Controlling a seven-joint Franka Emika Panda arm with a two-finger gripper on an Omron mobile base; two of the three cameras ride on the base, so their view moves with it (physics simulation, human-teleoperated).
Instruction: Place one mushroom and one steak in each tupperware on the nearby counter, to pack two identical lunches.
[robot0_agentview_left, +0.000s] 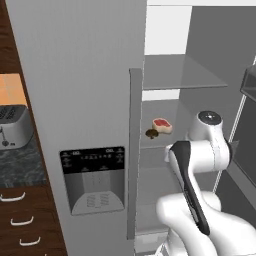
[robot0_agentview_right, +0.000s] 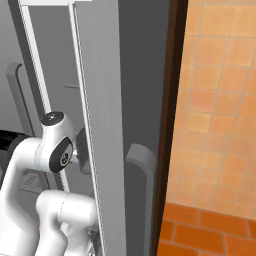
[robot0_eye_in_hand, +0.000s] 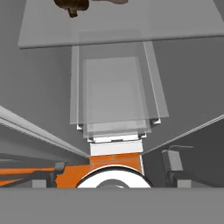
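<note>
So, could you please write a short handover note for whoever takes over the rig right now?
Claw: open and empty, inside the open fridge; its fingertips point down past the glass shelves.
Food: one steak and one mushroom lie side by side on a middle fridge shelf, untouched.
Counter: off to the left, with a toaster on it; no tupperware in sight from here.
Done: fridge door open.
Left: every pick and placement, both lunches.

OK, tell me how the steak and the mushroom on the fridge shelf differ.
The steak is pink-red with a pale rim; the mushroom is dark brown. The steak looks larger and flatter, the mushroom smaller and rounder. Both sit side by side on the same glass shelf inside the open fridge.
</note>
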